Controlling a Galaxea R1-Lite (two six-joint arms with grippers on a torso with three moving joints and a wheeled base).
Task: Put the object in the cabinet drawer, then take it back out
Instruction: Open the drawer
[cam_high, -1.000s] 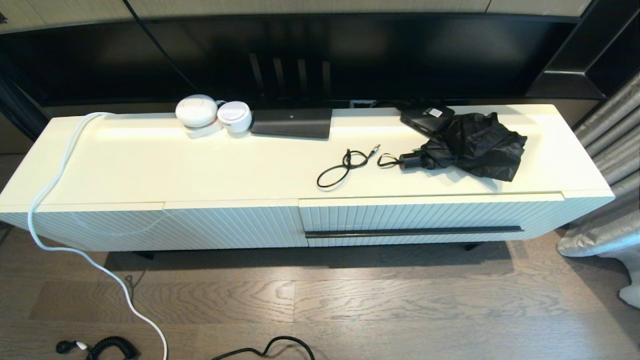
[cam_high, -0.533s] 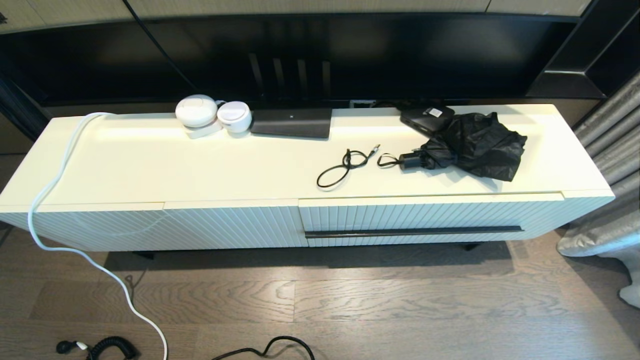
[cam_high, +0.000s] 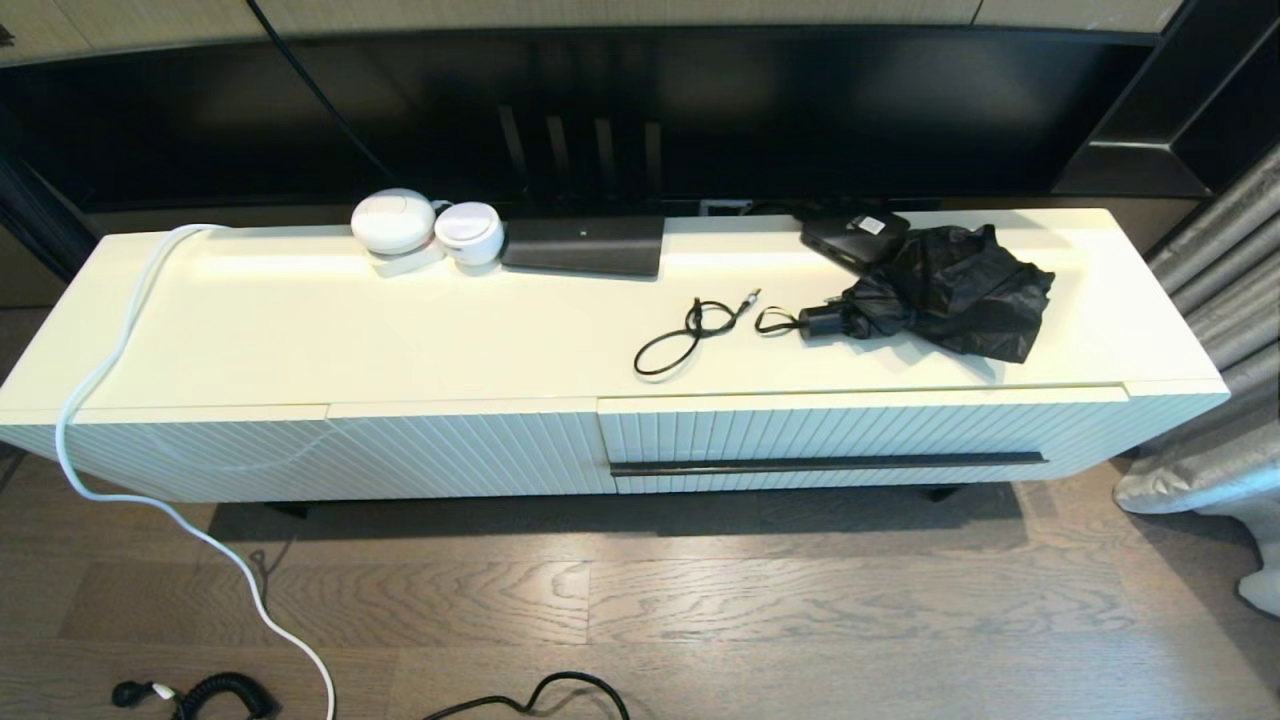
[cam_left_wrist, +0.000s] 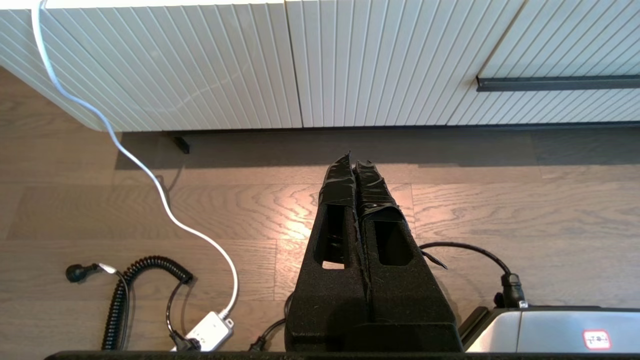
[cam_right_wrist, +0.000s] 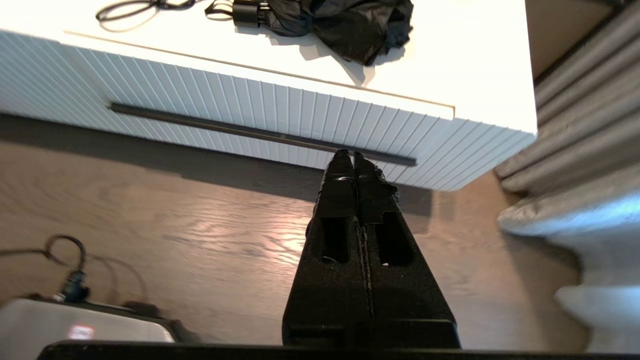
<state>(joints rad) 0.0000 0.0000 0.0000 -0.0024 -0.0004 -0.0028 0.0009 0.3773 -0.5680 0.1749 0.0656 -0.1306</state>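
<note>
The cabinet drawer (cam_high: 860, 435) is closed, its ribbed cream front carrying a long black bar handle (cam_high: 828, 464), also the handle (cam_right_wrist: 260, 134) in the right wrist view. A folded black umbrella (cam_high: 940, 290) lies on the cabinet top above the drawer, next to a thin black cable (cam_high: 690, 335). Neither arm shows in the head view. My right gripper (cam_right_wrist: 354, 155) is shut and empty, high over the floor in front of the handle's right end. My left gripper (cam_left_wrist: 354, 161) is shut and empty above the floor, facing the handle-less ribbed panel (cam_left_wrist: 200, 65).
On the cabinet top (cam_high: 350, 320) stand two white round devices (cam_high: 425, 228), a black flat box (cam_high: 583, 245) and a black box (cam_high: 853, 236). A white cord (cam_high: 110, 400) hangs to the floor. Black cables (cam_high: 540, 695) lie on the wood floor. Grey curtains (cam_high: 1220, 350) hang at the right.
</note>
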